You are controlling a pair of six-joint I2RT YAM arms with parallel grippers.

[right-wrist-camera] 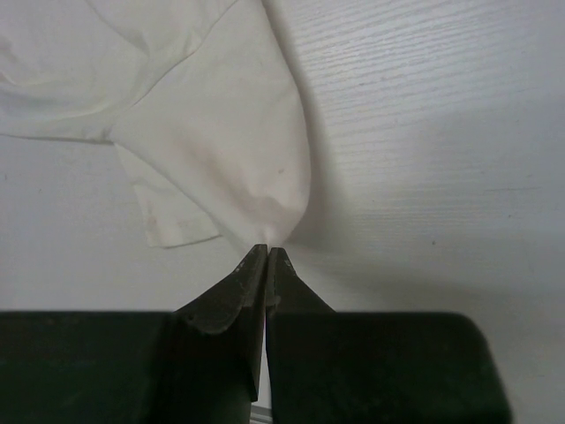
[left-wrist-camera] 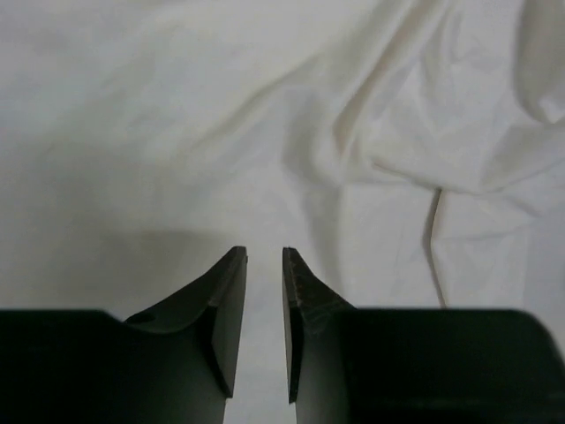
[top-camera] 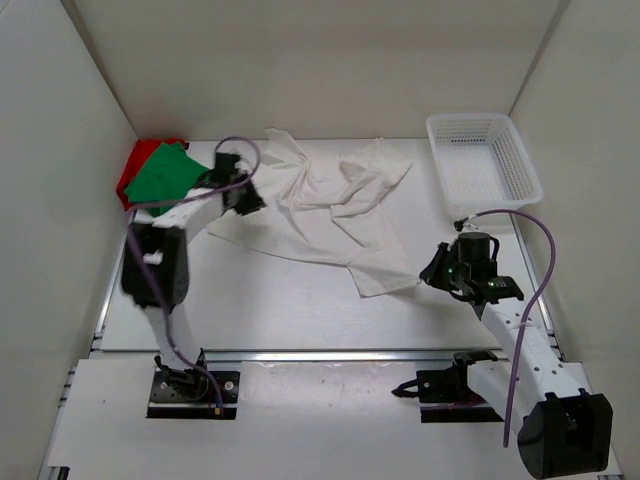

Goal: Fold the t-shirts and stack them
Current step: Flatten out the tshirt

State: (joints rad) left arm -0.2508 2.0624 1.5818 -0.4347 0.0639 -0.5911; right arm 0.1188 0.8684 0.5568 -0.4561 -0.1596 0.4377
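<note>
The white t-shirt [top-camera: 330, 205] lies crumpled and half spread across the middle of the table. My right gripper [right-wrist-camera: 267, 250] is shut on the white t-shirt's [right-wrist-camera: 221, 150] near right corner, and the cloth rises into a small peak at the fingertips. In the top view this right gripper [top-camera: 428, 272] is at the shirt's lower right tip. My left gripper [top-camera: 250, 195] hovers at the shirt's left edge. Its jaws [left-wrist-camera: 265, 254] stand narrowly open over the white cloth [left-wrist-camera: 291, 132], with nothing between them. The green t-shirt [top-camera: 165, 172] lies on the red t-shirt [top-camera: 133, 165] in the far left corner.
A white mesh basket [top-camera: 482, 165] stands at the back right, near the right wall. Walls close in the table on the left, back and right. Bare tabletop [top-camera: 270, 300] shows in front of the white shirt.
</note>
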